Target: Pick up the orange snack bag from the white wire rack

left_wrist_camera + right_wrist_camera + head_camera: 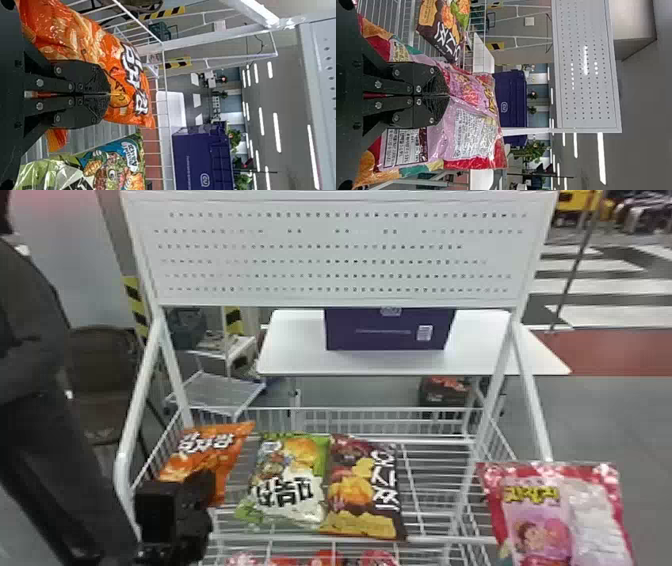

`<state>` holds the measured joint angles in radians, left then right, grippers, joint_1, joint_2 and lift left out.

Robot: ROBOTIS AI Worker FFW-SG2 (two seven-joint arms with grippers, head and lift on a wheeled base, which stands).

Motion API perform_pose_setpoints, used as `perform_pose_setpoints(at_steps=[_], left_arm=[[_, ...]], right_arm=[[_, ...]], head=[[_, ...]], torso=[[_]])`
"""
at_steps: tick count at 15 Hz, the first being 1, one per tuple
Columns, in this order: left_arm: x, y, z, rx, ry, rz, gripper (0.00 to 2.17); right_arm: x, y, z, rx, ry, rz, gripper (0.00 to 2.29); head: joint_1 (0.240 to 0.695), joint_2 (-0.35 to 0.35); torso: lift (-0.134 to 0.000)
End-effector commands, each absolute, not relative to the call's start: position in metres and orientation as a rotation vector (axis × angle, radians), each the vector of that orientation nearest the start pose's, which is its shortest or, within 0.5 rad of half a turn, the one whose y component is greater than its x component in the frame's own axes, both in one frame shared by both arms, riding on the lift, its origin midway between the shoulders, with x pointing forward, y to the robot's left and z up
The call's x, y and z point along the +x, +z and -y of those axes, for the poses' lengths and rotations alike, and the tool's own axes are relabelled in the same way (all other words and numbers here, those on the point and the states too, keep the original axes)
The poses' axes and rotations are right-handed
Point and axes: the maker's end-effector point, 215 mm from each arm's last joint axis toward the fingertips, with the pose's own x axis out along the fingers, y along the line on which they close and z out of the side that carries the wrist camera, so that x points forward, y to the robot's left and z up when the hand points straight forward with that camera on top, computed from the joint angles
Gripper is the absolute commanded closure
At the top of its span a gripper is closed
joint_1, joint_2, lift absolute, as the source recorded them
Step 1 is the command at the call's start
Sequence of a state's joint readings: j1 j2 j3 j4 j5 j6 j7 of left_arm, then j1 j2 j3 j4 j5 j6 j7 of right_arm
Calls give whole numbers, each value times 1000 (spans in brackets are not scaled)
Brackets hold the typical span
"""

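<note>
The orange snack bag [200,455] leans at the left end of the white wire rack [435,490], its top tilted. At its lower front is my left gripper [202,485]. In the left wrist view, the left gripper [110,94] has its fingers together on the orange bag [85,35], with a thin fold of the bag between them. My right gripper [448,95] is shut on a pink snack bag [470,130], which hangs at the rack's right front in the head view.
Beside the orange bag lie a green snack bag [287,480] and a dark brown one [365,490]. Red packages [325,559] sit lower down. A white pegboard [340,255] stands above the rack. Behind are a white table [295,350] and a purple box [390,330].
</note>
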<state>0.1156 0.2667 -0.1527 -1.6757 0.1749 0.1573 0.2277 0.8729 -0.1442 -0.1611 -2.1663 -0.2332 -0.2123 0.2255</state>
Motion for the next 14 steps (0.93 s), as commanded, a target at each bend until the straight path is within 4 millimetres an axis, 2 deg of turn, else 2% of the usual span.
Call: perform_pose_setpoints(at_steps=[1, 3, 6, 8, 11, 14], left_arm=[[527, -386, -259, 82, 56, -139, 1919], [493, -372, -257, 55, 59, -97, 1916], [427, -349, -255, 13, 59, -39, 1916], [394, -336, -257, 11, 52, -26, 1916], [365, -328, -256, 3, 40, -15, 1912], [358, -341, -254, 7, 31, -45, 1912]], right_arm=[[334, -341, 268, 17, 167, -47, 2250], [336, -342, 270, 19, 164, -47, 2250], [338, -347, 268, 23, 164, -50, 2250], [340, -348, 265, 28, 169, -48, 2250], [342, -349, 261, 37, 172, -47, 2250], [342, -351, 262, 36, 170, -50, 2250]], head=[[499, 0], [499, 0], [499, 0], [499, 0], [499, 0], [499, 0]], torso=[[0], [0], [0], [0], [0], [0]])
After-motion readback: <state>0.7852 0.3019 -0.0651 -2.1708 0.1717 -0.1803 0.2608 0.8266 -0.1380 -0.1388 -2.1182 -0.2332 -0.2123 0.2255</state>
